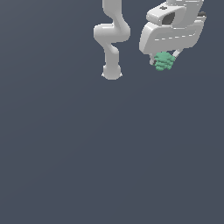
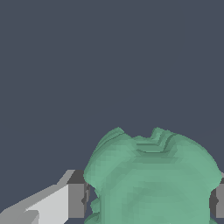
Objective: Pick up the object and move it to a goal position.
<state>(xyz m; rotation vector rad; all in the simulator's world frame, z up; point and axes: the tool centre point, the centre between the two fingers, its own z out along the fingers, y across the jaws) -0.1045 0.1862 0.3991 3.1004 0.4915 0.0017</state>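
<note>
The object (image 1: 164, 61) is a small mint-green knobbly cluster hanging under the white hand at the upper part of the exterior view's right. My gripper (image 1: 164, 62) is shut on it, lifted well off the dark floor. In the wrist view the object (image 2: 153, 179) fills the space between the two fingers (image 2: 76, 200), each pressed against one of its sides. Its lower part is cut off by the picture's edge.
The arm's white base (image 1: 112, 72) and bent links (image 1: 112, 33) stand to the exterior view's left of the hand. A plain dark grey floor (image 1: 109, 153) lies all around.
</note>
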